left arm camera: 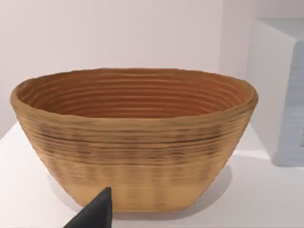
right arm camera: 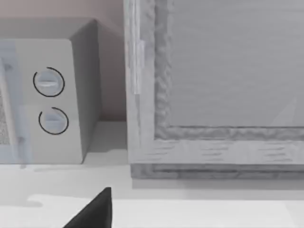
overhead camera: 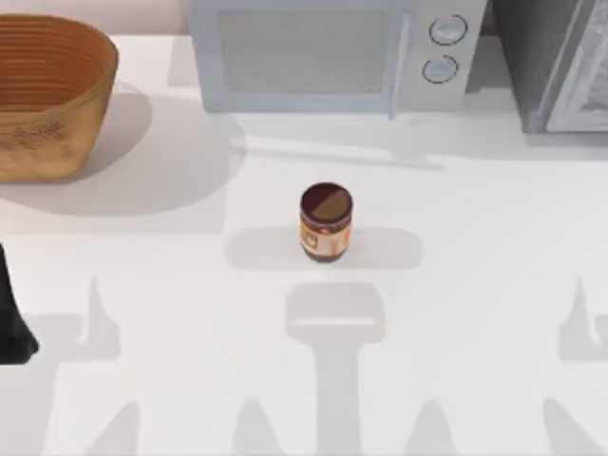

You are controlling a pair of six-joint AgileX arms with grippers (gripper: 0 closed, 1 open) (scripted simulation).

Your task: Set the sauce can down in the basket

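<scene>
The sauce can (overhead camera: 326,222) stands upright near the middle of the white table, with a dark maroon-brown top and an orange, tan and red label. Nothing touches it. The basket (overhead camera: 43,95), a large golden-brown wicker oval with a darker orange-brown inside, sits at the table's back left corner, far from the can. In the left wrist view the basket (left arm camera: 137,142) is close ahead, with a dark tip of my left gripper (left arm camera: 95,214) low in front of it. My left arm (overhead camera: 11,313) is parked at the table's left edge. A dark tip of my right gripper (right arm camera: 95,211) faces the appliances at the back right.
A light grey microwave (overhead camera: 323,52) with two round knobs (right arm camera: 48,81) stands along the back edge behind the can. A grey cabinet-like appliance (overhead camera: 560,62) stands at the back right corner. Open white table lies between the can and the basket.
</scene>
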